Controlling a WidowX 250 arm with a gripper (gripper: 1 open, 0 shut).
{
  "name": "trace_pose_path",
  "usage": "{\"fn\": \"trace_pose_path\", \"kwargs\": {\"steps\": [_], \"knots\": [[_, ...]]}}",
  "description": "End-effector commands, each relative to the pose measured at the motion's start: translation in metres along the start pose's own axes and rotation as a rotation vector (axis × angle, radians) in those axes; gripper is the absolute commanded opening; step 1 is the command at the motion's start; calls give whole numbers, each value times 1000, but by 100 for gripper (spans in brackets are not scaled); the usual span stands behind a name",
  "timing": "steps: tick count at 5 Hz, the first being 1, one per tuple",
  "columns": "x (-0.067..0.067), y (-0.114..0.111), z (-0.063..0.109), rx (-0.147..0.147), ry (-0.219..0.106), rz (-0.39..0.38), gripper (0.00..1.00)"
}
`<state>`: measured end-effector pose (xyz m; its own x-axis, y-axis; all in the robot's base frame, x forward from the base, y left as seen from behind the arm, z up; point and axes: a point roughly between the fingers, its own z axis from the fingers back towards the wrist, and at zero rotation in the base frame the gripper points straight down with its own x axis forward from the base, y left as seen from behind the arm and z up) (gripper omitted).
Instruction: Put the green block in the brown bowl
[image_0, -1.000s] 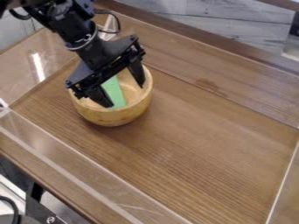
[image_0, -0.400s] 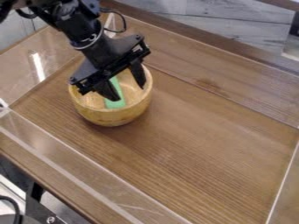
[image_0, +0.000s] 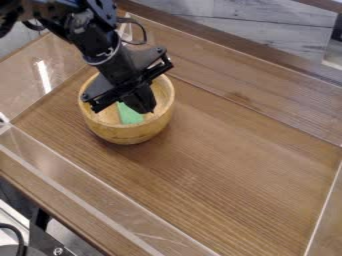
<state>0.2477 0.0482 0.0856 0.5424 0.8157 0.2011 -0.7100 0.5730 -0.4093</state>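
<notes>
Fingers (image_0: 128, 88) closed, empty, hovering over brown bowl (image_0: 156, 120). Green block (image_0: 132, 113) lies in bowl just below fingertips, not gripped.

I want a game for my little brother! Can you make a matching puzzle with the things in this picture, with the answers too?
Things:
1. green block
2. brown bowl
3. claw
4. table

Descriptions:
A. black, hanging over the bowl
B. round and tan, sitting on the table
C. lying inside the bowl
D. wide dark wood with grain lines

Pairs: 1-C, 2-B, 3-A, 4-D
</notes>
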Motion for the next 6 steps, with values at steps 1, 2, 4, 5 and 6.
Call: {"fn": "trace_pose_path", "kwargs": {"steps": [1, 2, 4, 5, 6], "knots": [[2, -3, 1, -8, -27, -21, 0], [1, -2, -2, -4, -31, -27, 0], [-2, -2, -6, 6, -35, -37, 0], [-4, -2, -9, 10, -37, -44, 0], [-5, -1, -10, 16, -39, -53, 0]]}}
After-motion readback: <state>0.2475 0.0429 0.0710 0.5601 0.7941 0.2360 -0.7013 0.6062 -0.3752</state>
